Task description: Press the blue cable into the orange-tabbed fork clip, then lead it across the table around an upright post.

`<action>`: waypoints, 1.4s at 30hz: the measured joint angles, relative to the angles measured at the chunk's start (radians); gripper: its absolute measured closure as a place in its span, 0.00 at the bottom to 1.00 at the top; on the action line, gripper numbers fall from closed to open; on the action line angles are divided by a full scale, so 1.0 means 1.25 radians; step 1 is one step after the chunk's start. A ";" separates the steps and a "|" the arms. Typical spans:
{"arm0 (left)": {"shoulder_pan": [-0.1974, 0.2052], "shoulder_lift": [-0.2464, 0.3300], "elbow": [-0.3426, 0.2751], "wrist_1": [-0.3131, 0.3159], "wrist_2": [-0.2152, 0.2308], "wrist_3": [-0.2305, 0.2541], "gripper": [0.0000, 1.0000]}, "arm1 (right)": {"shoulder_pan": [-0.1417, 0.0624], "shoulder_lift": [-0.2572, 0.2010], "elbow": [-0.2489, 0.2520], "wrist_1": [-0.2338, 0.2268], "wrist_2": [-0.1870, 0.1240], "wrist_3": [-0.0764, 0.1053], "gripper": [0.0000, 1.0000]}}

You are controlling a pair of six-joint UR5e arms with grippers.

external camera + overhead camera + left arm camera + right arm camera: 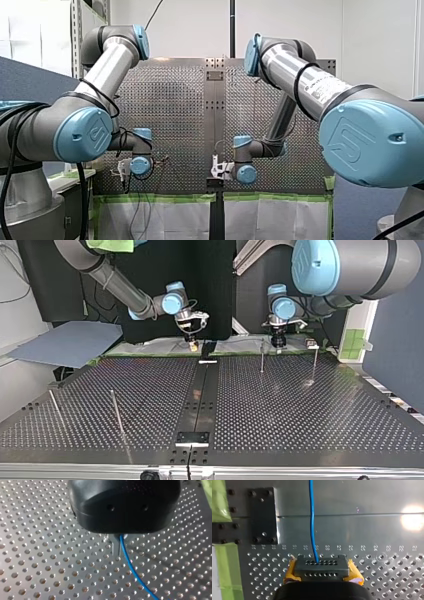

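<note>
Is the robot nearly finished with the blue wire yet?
Only starting. Nothing looks done: no clip shows. In hand: my left gripper and my right gripper both pinch the blue cable. To do: pressing it into the clip, then leading it round an upright post.

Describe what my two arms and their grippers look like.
My left arm and my right arm are silver tubes with light-blue joint caps bearing embossed logos, with black cables strapped on. My left gripper has a rounded black housing; my right gripper shows yellow pads beside a grey perforated block.
</note>
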 joint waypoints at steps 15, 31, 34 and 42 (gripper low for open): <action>0.020 0.000 0.026 -0.029 0.037 -0.014 0.60 | -0.010 0.000 -0.041 0.009 0.007 0.000 1.00; 0.037 0.000 0.024 -0.128 0.073 -0.039 0.00 | -0.010 0.000 -0.044 0.024 0.007 0.000 1.00; 0.038 0.001 0.021 -0.147 0.074 -0.040 0.00 | -0.010 0.000 -0.044 0.031 0.007 -0.001 1.00; 0.057 0.017 -0.035 -0.111 0.129 -0.041 0.00 | -0.010 0.000 -0.045 0.036 0.008 -0.001 1.00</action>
